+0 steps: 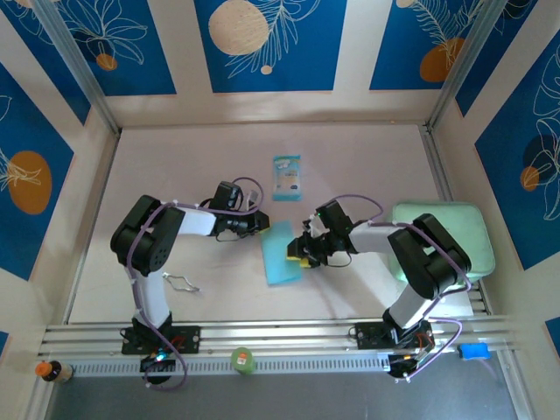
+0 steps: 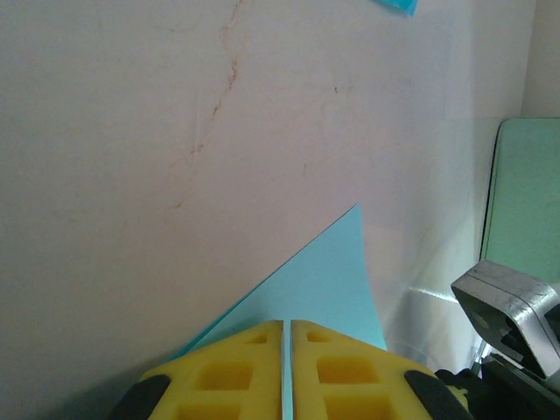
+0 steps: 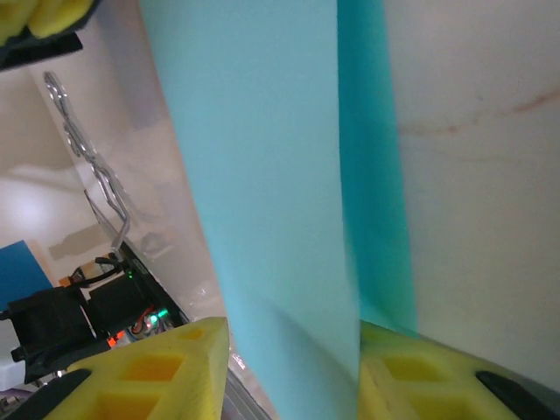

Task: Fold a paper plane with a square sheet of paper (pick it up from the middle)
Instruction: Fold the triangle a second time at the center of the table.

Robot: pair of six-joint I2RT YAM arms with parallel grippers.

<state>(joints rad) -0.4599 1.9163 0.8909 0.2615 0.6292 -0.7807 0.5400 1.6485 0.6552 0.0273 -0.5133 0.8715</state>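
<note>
The square sheet of paper (image 1: 282, 255) lies folded into a narrow strip at the middle of the table (image 1: 367, 157), between the 2 arms, its long axis running near to far. The printed packet (image 1: 286, 177) beyond it carries writing too small to read. The left gripper (image 2: 287, 337) is slightly open, at the sheet's far left edge. The right gripper (image 3: 293, 367) stands spread, its jaws either side of the right edge.
</note>
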